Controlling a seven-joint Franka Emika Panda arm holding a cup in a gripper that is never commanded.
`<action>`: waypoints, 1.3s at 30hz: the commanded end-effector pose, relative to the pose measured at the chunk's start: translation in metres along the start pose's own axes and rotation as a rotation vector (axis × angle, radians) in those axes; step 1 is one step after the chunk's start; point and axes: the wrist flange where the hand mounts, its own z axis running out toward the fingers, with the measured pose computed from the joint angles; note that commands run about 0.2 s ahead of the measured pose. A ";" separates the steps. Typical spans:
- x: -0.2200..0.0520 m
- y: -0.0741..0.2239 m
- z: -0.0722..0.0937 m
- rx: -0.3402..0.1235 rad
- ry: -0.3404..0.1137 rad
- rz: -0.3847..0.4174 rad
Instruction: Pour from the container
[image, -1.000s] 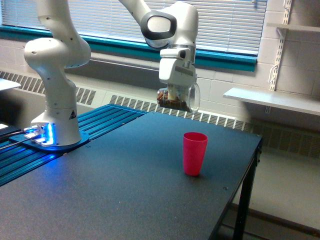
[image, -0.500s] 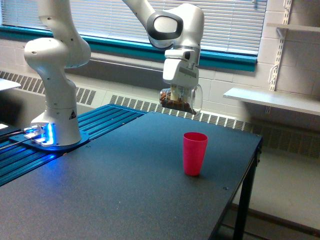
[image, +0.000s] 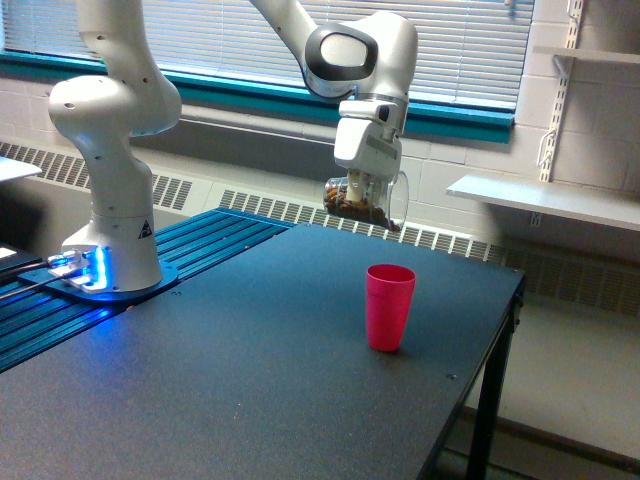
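My gripper (image: 364, 190) hangs in the air above the table, shut on the container (image: 365, 200), a clear jar with a round open mouth and brown contents in its bottom. The container is tipped nearly onto its side, its open mouth toward the exterior view's right. Below it and slightly to the right, a pink cup (image: 389, 307) stands upright on the dark table (image: 240, 380), well apart from the container.
The arm's white base (image: 105, 240) sits at the exterior view's left on blue rails. The table's right edge (image: 505, 310) drops off close to the pink cup. A white shelf (image: 545, 200) and a window with blinds lie behind.
The gripper with the container has shifted toward the exterior view's right, closer to a spot above the pink cup. The pink cup has not moved.
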 end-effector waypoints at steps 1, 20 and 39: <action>-0.003 -0.005 -0.004 -0.013 0.004 0.018; -0.007 0.001 0.002 -0.033 0.002 0.028; -0.011 -0.002 0.006 -0.069 0.001 0.035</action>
